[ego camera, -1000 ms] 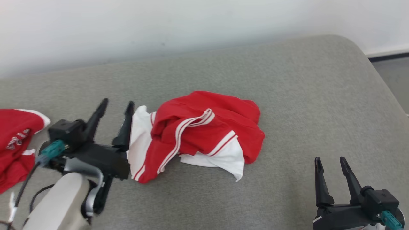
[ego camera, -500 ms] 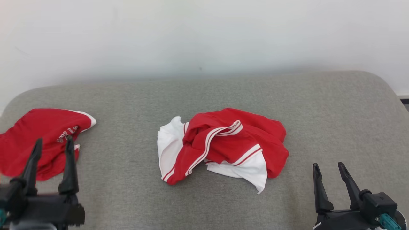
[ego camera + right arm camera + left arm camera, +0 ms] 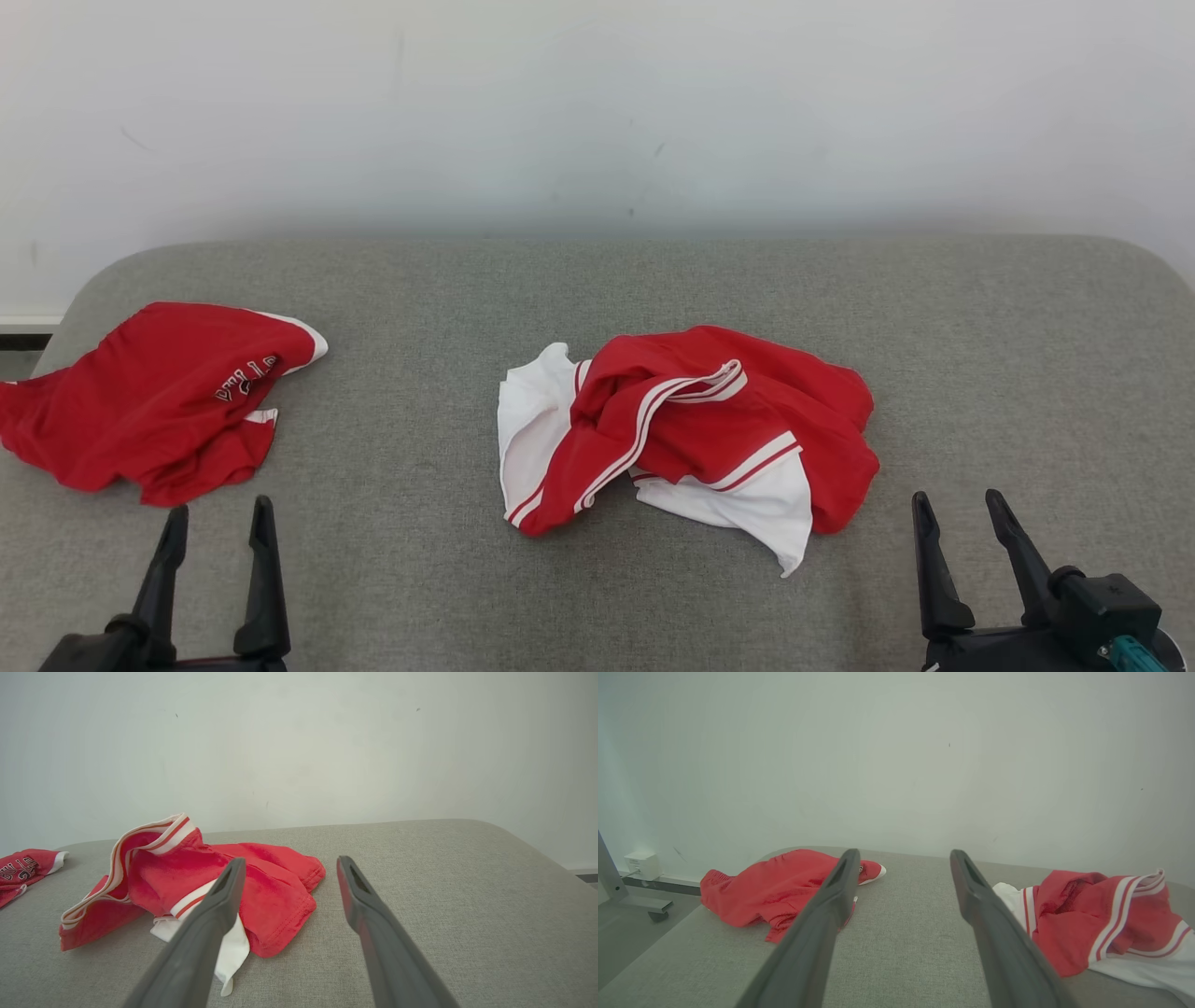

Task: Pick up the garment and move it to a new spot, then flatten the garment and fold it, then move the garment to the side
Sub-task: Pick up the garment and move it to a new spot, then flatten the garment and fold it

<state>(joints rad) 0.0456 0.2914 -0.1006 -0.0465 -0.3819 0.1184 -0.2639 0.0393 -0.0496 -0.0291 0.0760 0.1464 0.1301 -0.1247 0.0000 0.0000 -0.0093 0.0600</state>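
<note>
A crumpled red and white garment with striped trim lies in a heap at the middle of the grey cushioned surface; it also appears at the right of the left wrist view and the left of the right wrist view. My left gripper is open at the lower left, well left of the heap, nothing between its fingers. My right gripper stands open at the lower right, just right of the heap, also holding nothing.
A second red garment with lettering lies crumpled at the surface's far left end, also visible in the left wrist view. A white wall backs the surface. A metal frame foot stands on the floor beyond the left edge.
The head camera swung left and the whole picture shifted. My left arm drew back from beside the heap's white edge to the lower left corner. The right gripper moved a little nearer the heap.
</note>
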